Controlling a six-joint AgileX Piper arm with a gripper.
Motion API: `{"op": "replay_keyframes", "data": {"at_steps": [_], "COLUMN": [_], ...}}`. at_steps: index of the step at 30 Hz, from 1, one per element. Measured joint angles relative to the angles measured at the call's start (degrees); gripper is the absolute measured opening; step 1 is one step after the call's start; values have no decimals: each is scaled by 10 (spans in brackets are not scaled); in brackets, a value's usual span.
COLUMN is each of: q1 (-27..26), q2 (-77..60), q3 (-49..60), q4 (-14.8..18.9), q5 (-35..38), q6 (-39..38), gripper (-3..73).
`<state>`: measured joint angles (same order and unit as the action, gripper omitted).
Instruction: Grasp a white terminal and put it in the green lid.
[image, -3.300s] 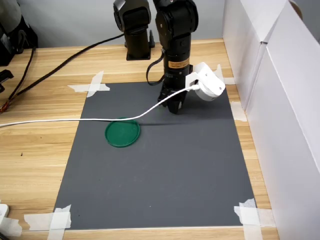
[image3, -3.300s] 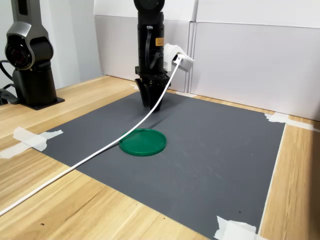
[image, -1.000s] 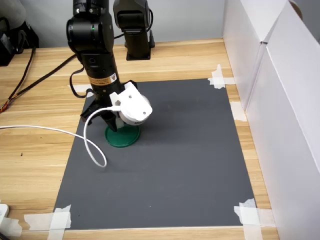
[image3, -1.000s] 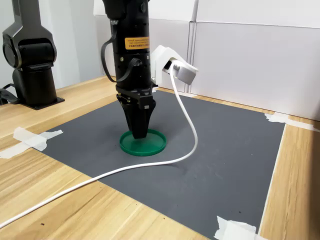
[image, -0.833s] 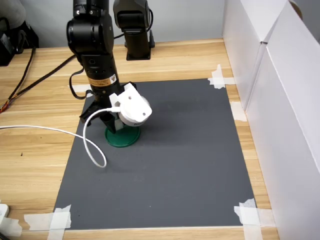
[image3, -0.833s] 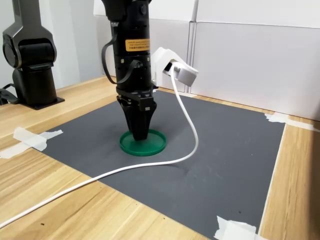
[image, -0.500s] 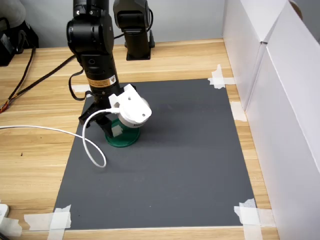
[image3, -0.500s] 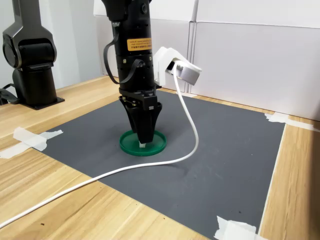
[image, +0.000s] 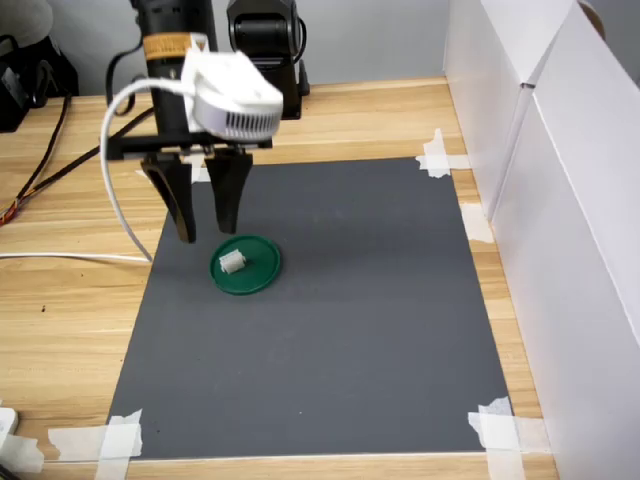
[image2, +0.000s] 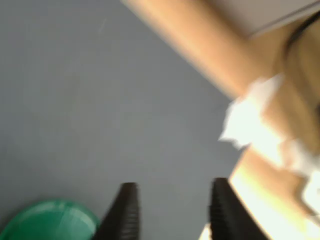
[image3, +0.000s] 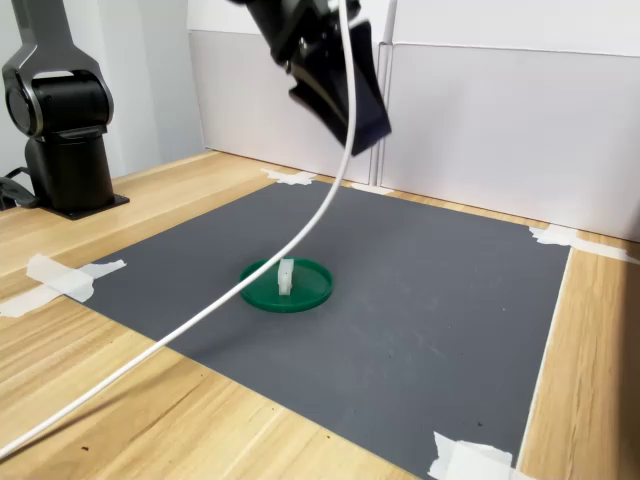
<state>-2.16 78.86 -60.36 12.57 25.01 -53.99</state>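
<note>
One white terminal (image: 232, 263) stands upright inside the green lid (image: 259, 273), toward the disc's 9 o'clock side in the first exterior view and near its middle in the second exterior view (image3: 286, 277); the lid lies on the dark grey mat (image: 350, 320); the gripper (image: 206, 230) hangs above the lid's 11 o'clock edge, jaws spread apart and empty; a white cable (image3: 200, 315) hangs from the gripper and runs off to the left.

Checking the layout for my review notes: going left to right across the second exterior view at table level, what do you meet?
Black robot base → tape strip → green lid holding the white terminal → tape strip.
</note>
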Motion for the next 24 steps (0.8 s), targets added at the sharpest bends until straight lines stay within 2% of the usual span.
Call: {"op": "replay_keyframes", "data": {"at_steps": [3,6,8,12,15,19,24], "q1": [0,0,0,0,0,0,0], "q2": [-51,-109,-148,-236,-301,-383,-479], "q3": [2,4,4,8,40,128,258], "q4": [25,29,22,-7,-16,-16,-16], "q5": [-26,-58,-76,-86,-97,-122,-158], "q6": [13,60,111,225,293,348,362], "gripper": [173,51,11,-12,-13,-13,-13]}}
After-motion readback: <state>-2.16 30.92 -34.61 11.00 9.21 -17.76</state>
